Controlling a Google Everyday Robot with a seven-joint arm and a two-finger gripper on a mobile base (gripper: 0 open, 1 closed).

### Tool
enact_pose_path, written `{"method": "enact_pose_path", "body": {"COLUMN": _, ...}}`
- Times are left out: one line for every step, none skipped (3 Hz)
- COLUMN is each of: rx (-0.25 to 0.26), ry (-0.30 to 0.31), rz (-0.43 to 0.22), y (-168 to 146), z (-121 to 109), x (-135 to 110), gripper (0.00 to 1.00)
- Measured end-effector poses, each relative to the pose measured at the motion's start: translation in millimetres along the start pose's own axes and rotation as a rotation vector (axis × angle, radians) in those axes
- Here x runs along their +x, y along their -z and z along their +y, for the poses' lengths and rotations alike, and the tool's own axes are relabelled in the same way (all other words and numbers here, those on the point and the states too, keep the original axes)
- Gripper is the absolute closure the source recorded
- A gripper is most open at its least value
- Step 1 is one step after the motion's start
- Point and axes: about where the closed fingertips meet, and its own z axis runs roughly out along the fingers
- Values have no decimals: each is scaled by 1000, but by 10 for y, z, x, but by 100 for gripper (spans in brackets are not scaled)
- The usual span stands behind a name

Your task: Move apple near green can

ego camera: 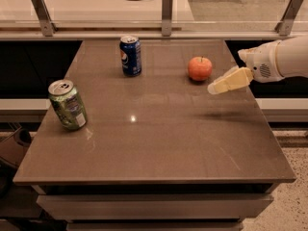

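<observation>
The orange-red apple (199, 68) sits on the brown table toward the back right. The green can (67, 104) stands upright near the table's left edge, far from the apple. My gripper (214, 88) comes in from the right on a white arm and hovers just right of and slightly in front of the apple, above the table surface, not touching it. It holds nothing.
A blue Pepsi can (130, 55) stands at the back centre-left of the table (159, 143). A glass railing with metal posts (167, 7) runs behind the table. The table's right edge lies under my arm.
</observation>
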Motion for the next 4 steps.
{"method": "enact_pose_path", "body": {"rx": -14, "ry": -1, "rz": -56, "y": -176, "z": -89, "x": -101, "gripper": 0}}
{"method": "enact_pose_path", "body": {"rx": -25, "ry": 0, "rz": -127, "y": -375, "z": -201, "x": -248, "gripper": 0}}
{"method": "enact_pose_path", "body": {"rx": -31, "ry": -4, "rz": -166, "y": -514, "z": -286, "x": -328, "gripper": 0}}
{"method": "enact_pose_path", "body": {"rx": -37, "ry": -24, "rz": -185, "y": -633, "z": -355, "x": -312, "gripper": 0}}
